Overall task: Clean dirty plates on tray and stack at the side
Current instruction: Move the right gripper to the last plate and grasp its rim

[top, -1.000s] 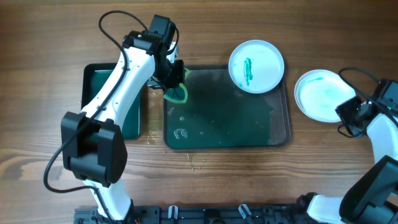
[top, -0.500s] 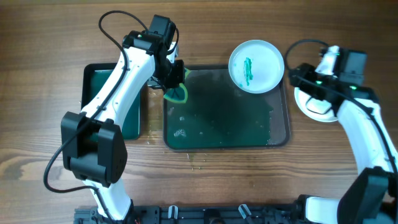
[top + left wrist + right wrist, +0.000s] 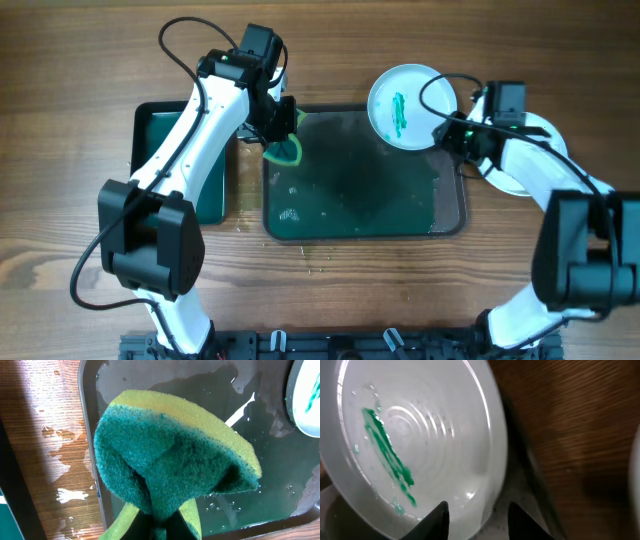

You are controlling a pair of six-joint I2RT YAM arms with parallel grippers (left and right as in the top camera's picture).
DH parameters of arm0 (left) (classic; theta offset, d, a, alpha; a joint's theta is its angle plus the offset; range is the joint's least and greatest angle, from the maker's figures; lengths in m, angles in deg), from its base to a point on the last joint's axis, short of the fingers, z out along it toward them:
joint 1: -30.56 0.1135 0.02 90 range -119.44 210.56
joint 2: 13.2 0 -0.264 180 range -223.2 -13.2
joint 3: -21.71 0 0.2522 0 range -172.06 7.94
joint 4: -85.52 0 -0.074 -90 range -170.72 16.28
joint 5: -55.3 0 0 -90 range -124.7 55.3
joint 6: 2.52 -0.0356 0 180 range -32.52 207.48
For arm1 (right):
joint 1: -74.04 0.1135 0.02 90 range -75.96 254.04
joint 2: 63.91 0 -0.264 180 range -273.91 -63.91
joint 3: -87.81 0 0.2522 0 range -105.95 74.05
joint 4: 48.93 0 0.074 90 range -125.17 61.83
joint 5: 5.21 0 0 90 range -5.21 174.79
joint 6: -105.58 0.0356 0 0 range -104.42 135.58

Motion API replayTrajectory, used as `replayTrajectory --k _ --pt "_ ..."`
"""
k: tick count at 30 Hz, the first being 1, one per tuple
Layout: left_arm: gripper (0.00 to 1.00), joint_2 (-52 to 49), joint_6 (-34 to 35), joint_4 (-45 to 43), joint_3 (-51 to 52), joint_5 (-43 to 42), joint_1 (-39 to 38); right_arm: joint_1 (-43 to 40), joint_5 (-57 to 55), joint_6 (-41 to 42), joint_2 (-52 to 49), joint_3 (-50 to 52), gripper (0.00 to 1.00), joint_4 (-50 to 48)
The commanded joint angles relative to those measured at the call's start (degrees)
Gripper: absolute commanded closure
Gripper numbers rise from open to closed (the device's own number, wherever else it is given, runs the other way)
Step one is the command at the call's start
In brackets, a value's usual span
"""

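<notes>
Step in hand: fetching the next dirty plate for washing.

Left pincer (image 3: pixel 281 124) is clenched on a folded green-and-yellow sponge (image 3: pixel 175 460), held over the far left corner of the tray (image 3: pixel 370 190). The tray floor is wet, with droplets and film, and no plate sits under the sponge.

The smeared plate (image 3: pixel 412 107) is white with a green streak down its middle. It lies at the tray's far right corner, overlapping the rim. Right pincer (image 3: pixel 479 515) is at that plate's right edge. In the wrist view the fingers (image 3: pixel 440 512) stand apart on either side of the rim, so I read it as released, not yet gripping.

Beside the tray on the bench (image 3: pixel 80 60), the side stack (image 3: pixel 508 183) lies mostly under the right arm. I cannot tell how many plates are in it.

Next move, my judgement: close the right pincer on the rim. Then draw the plate inward onto the tray floor within the sponge's reach, or pin it in place while the left arm comes across. The rim is thin, wet and probably slick, so it needs a deep bite before any lift. The stack lies close behind the right arm, so mind the elbow.
</notes>
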Motion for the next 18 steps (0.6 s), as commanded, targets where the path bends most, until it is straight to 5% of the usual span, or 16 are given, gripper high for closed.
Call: replayTrajectory --k 1,3,5,15,18 --pt "0.96 0.8 0.5 -0.1 -0.7 0.5 -0.2 1.5 0.9 0.6 -3.3 -0.9 0.75 -0.6" --pt "0.96 0.8 0.5 -0.1 -0.7 0.5 -0.2 2.1 1.2 -0.1 -3.3 -0.9 0.91 0.0" --pt "0.96 0.8 0.5 -0.1 -0.7 0.5 -0.2 2.3 2.9 -2.3 -2.6 -0.9 0.96 0.6" --pt "0.96 0.8 0.5 -0.2 -0.7 0.5 -0.2 2.4 6.9 -9.1 8.6 -0.9 0.94 18.5" --pt "0.96 0.8 0.5 -0.2 -0.7 0.5 -0.2 2.4 6.8 -13.4 11.3 -0.9 0.81 24.3"
